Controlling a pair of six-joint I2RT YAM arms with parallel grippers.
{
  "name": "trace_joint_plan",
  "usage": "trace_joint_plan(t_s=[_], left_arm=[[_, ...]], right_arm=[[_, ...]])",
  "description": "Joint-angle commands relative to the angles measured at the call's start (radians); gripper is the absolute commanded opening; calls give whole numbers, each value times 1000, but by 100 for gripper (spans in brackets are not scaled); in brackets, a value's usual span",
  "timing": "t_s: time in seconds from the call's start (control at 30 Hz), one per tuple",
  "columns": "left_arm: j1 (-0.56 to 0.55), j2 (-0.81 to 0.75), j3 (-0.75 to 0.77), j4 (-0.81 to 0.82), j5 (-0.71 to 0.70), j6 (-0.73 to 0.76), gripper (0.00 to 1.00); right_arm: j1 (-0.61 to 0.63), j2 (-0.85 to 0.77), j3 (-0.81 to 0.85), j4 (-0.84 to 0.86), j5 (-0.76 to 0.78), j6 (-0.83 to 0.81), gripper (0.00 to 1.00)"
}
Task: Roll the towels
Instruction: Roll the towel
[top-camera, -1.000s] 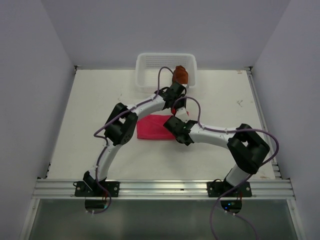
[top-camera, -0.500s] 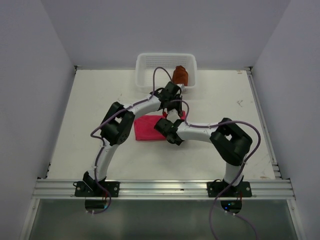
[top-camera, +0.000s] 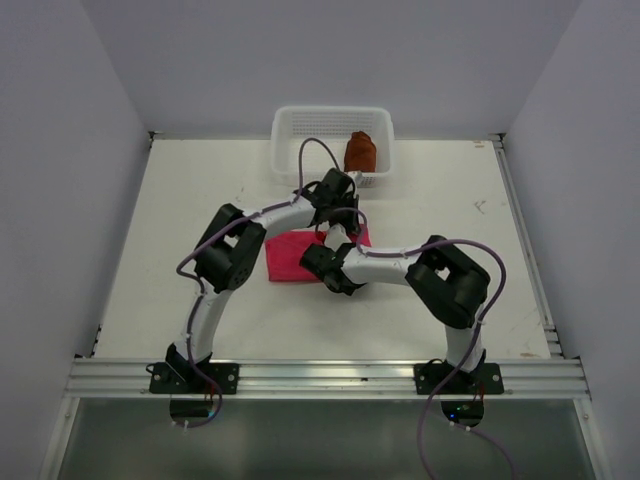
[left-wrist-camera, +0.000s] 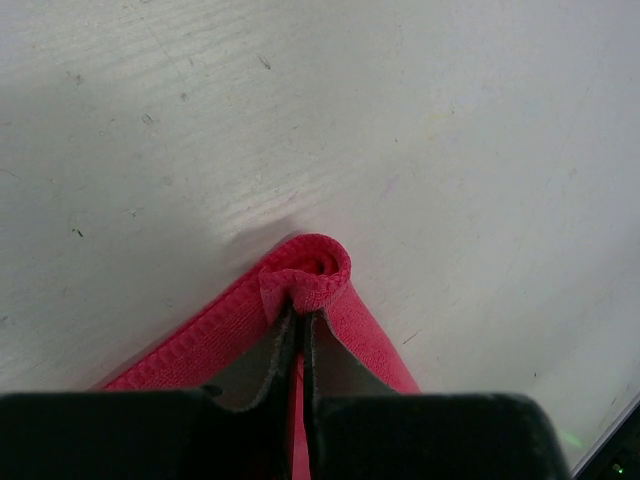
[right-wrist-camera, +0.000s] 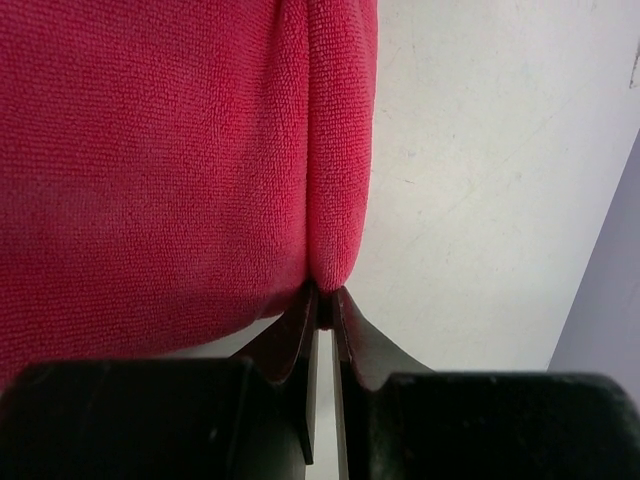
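- Pale counter (top-camera: 180, 220) across the middle of the overhead view, with a white basket (top-camera: 300, 130) at its far edge, top centre.
- Pink towel (top-camera: 285, 262) flat at centre frame, mostly spread out, its right edge turned over into a first thin roll.
- Brown towel (top-camera: 360, 152) bundled in the basket's right half, well apart from both arms.
- Soft, light and limp by the look of it, likely to sag or unroll if let go; best taken at the two ends of the rolled edge and turned evenly.
- Left gripper (left-wrist-camera: 298, 322) pinched tight on the curled corner of the pink towel.
- Right gripper (right-wrist-camera: 323, 298) closed on the other end of that rolled edge.
- Compared with a second ago: both wrists shifted left over the pink cloth, right elbow swung in toward centre, left gripper narrowed onto the corner, brown towel still almost wholly in view.
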Motion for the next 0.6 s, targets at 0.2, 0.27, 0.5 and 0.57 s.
trace_joint_plan(t_s=[0.2,0.27,0.5,0.57], left_arm=[[-1,-50,-67,28,-96,38,0],[0,-52,-68,25,-99,40,0],[-1,-59,-94,33,-105,38,0],[0,-61,-101,36,-105,37,0]], right_arm=[[4,-104,9,-1,-37,18,22],[6,-143,-1,5,-44,26,26],[-7,-318,-131,142,-151,56,44],[-8,-348,-154,154,-166,64,46]])
